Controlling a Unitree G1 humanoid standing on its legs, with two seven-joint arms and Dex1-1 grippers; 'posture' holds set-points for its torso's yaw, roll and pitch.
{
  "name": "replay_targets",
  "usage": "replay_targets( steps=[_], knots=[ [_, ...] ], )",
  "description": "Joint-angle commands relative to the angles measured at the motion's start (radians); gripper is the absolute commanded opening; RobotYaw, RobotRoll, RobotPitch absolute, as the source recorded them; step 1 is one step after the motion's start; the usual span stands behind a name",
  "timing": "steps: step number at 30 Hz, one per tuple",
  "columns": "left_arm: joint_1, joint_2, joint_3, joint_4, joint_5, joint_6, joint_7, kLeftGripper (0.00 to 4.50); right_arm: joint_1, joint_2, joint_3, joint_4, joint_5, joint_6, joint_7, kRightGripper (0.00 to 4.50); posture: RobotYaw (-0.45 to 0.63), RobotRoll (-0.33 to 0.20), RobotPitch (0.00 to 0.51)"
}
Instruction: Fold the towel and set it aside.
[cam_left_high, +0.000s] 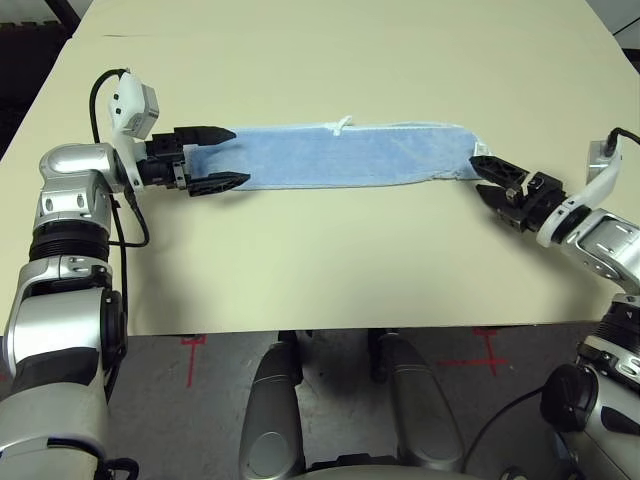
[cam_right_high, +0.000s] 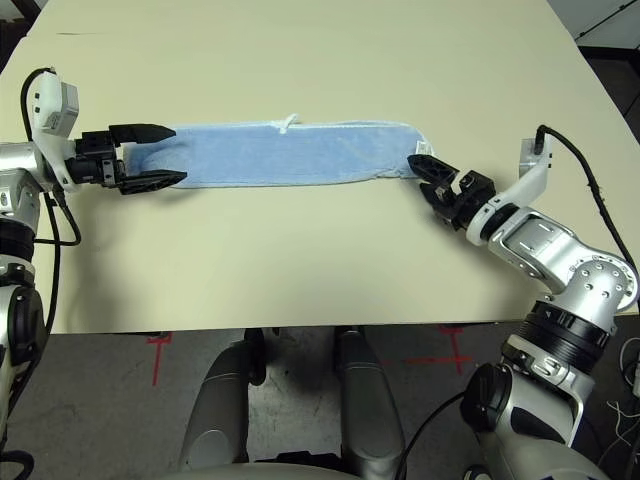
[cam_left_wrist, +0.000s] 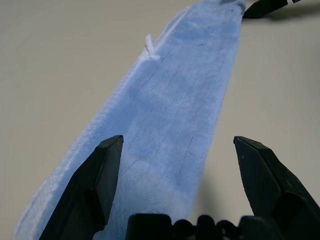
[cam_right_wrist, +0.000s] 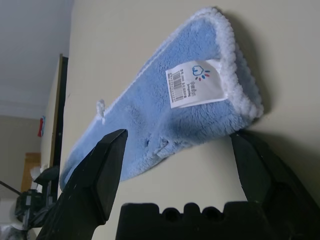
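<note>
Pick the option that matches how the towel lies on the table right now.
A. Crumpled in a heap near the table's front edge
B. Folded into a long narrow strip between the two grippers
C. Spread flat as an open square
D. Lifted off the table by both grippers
B: the towel lies flat as a long narrow strip on the table, with the open left gripper at one end and the open right gripper at the other.

Even overhead light, soft shadows, blurred close-ups

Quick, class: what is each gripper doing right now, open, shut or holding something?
Left gripper: open, holding nothing, at one end of the towel.
Right gripper: open, holding nothing, at the towel's other end.
</note>
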Motion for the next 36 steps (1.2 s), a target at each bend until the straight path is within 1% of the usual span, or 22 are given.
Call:
replay_targets(
  steps=[1, 6, 8, 10, 12, 15, 17, 19, 20, 30, 36],
  knots=[
    [0.035, 0.017, 0.019, -0.028, -0.017, -0.012, 0.006, 4.48, 0.022, -0.022, 0.03, 0.043, -0.037, -0.021, 0.008, 4.49, -0.05, 0.0, 0.351],
    [0.065, 0.014, 0.03, -0.029, -0.018, -0.037, 0.023, 4.48, 0.033, -0.042, 0.047, 0.056, -0.036, -0.046, 0.017, 4.49, -0.05, 0.0, 0.35],
    [0.071, 0.015, 0.03, -0.024, -0.021, -0.044, 0.025, 4.5, 0.035, -0.045, 0.05, 0.061, -0.042, -0.062, 0.015, 4.11, -0.05, 0.0, 0.35],
    [0.074, 0.017, 0.03, -0.018, -0.023, -0.049, 0.026, 4.5, 0.035, -0.048, 0.053, 0.066, -0.051, -0.078, 0.017, 3.54, -0.06, 0.0, 0.35],
    [0.074, 0.02, 0.031, -0.013, -0.025, -0.051, 0.026, 4.5, 0.036, -0.051, 0.056, 0.071, -0.06, -0.087, 0.025, 2.71, -0.06, 0.0, 0.349],
    [0.071, 0.024, 0.032, 0.0, -0.025, -0.058, 0.029, 4.5, 0.038, -0.052, 0.057, 0.077, -0.079, -0.108, 0.035, 1.65, -0.06, 0.0, 0.349],
    [0.065, 0.027, 0.035, 0.012, -0.025, -0.06, 0.036, 4.5, 0.037, -0.051, 0.057, 0.081, -0.099, -0.132, 0.045, 0.81, -0.06, 0.0, 0.349],
    [0.059, 0.029, 0.036, 0.024, -0.024, -0.061, 0.04, 4.5, 0.037, -0.053, 0.058, 0.087, -0.112, -0.147, 0.056, 0.11, -0.06, 0.0, 0.348],
    [0.056, 0.029, 0.037, 0.029, -0.023, -0.062, 0.04, 4.5, 0.037, -0.055, 0.059, 0.088, -0.114, -0.149, 0.061, 0.04, -0.06, 0.0, 0.348],
    [-0.012, 0.026, 0.025, 0.125, 0.005, -0.097, 0.021, 4.5, 0.051, -0.084, 0.073, 0.069, -0.115, -0.121, 0.113, 0.04, -0.07, 0.0, 0.342],
    [-0.048, 0.016, 0.016, 0.157, 0.016, -0.111, 0.014, 4.5, 0.091, -0.104, 0.046, 0.026, -0.096, -0.12, 0.121, 0.04, -0.08, 0.0, 0.34]
  ],
)
